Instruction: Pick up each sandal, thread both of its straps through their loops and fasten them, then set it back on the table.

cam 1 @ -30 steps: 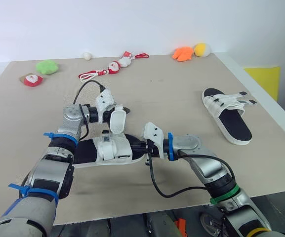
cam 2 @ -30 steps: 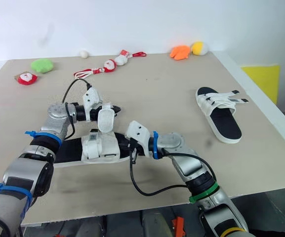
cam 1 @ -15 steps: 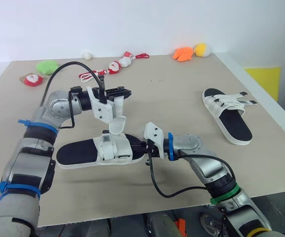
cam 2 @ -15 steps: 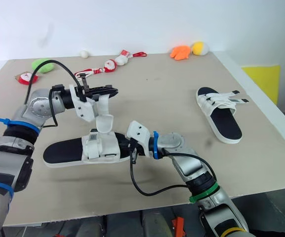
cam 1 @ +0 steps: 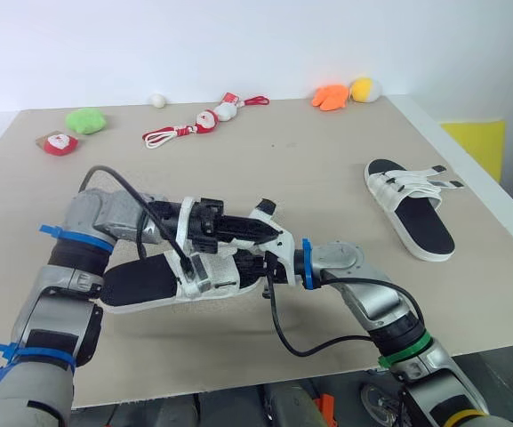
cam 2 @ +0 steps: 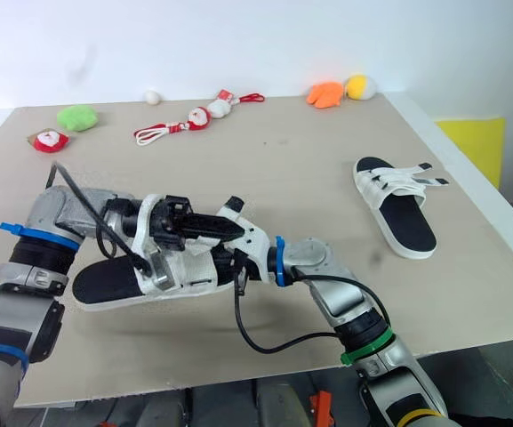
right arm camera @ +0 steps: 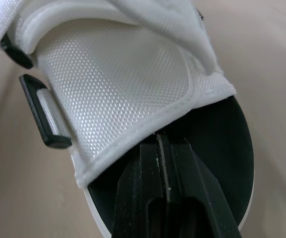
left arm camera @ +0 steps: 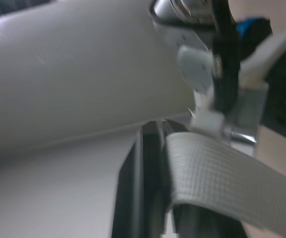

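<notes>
Head view, near sandal (cam 1: 140, 283): held just above the table (cam 1: 327, 151) towards its front edge, black footbed up, between the two arms.
Head view, left gripper (cam 1: 263, 233): stretched over the sandal's white upper; I cannot tell if its jaws are clenched or released.
Head view, right gripper (cam 1: 249, 265): at the sandal's white-upper end.
Head view, far sandal (cam 1: 412, 209): well apart on the right, strap ends sticking out sideways.
Left wrist view, strap (left arm camera: 207, 183): white webbing, close up.
Right wrist view, right gripper: jaws clenched on the white upper's hem, over the black footbed.
Right wrist view, loop (right arm camera: 41, 116): black, at the upper's side.
</notes>
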`<action>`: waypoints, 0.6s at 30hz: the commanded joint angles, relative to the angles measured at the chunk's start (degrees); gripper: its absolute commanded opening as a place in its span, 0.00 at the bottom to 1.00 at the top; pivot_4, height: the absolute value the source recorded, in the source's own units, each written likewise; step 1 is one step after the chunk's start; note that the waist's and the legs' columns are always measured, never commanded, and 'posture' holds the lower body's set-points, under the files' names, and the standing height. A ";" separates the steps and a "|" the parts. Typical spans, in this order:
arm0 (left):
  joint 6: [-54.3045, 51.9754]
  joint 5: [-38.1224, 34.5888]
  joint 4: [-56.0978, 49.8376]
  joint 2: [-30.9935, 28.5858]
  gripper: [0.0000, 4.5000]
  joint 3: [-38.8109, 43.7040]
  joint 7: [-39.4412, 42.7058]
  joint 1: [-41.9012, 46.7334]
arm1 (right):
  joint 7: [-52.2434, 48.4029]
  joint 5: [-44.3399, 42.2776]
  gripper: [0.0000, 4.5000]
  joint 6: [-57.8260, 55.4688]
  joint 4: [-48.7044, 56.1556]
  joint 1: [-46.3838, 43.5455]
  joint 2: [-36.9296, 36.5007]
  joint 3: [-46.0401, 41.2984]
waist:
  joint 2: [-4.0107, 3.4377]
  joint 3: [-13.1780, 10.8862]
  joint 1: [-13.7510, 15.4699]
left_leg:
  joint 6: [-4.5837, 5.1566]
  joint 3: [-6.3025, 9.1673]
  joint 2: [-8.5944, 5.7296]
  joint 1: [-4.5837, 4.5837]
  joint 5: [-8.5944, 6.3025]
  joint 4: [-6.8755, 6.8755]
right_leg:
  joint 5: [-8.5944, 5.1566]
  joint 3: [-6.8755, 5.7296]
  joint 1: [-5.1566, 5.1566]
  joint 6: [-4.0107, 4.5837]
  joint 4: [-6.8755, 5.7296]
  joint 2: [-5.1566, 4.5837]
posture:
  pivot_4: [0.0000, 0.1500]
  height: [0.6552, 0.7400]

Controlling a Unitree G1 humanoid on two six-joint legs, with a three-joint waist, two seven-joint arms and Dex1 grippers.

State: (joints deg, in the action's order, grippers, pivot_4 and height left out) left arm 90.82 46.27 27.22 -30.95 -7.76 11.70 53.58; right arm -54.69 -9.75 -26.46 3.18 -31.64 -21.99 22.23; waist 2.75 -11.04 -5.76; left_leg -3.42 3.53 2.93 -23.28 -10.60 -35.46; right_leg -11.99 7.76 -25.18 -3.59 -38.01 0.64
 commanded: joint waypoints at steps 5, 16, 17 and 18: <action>1.54 -0.56 -3.36 0.20 0.85 2.96 -3.51 0.59 | -0.43 1.32 0.00 -0.88 -1.01 0.20 -0.51 1.29 | 0.00 0.00 0.01 | 0.00 0.00 -0.02 0.01 0.00 -0.02 | 0.00 0.00 0.03 -0.02 0.00 -0.02 | 1.00 1.00; -3.40 -3.98 -5.06 -0.91 0.98 2.35 -4.70 -0.68 | -0.61 1.35 0.00 -1.04 -0.95 0.12 -0.36 1.25 | 0.00 0.00 0.02 | 0.00 0.00 -0.03 0.07 0.00 -0.08 | 0.03 0.00 0.10 -0.07 0.00 -0.03 | 1.00 1.00; -5.42 -6.48 -5.32 -1.93 0.98 1.45 -4.02 -1.25 | -0.56 1.36 0.00 -1.07 -0.90 0.16 -0.34 1.26 | 0.00 0.00 0.00 | 0.00 0.00 -0.03 0.07 0.00 -0.08 | 0.03 0.00 0.10 -0.07 0.00 -0.03 | 1.00 1.00; -8.09 -9.87 -5.79 -3.10 0.98 0.46 -3.12 -2.08 | -0.49 1.35 0.00 -1.12 -0.80 0.22 -0.33 1.25 | 0.00 0.00 -0.01 | 0.00 0.00 -0.03 0.07 0.00 -0.08 | 0.03 -0.01 0.10 -0.07 0.00 -0.02 | 1.00 1.00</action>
State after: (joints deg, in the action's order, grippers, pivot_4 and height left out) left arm 86.19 41.80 23.31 -32.43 -7.04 8.10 51.96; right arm -54.85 -9.24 -26.53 2.84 -32.04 -21.88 22.38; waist 2.74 -11.04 -5.77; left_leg -3.42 3.53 2.91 -23.20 -10.60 -35.54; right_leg -11.96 7.75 -25.08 -3.65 -38.01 0.62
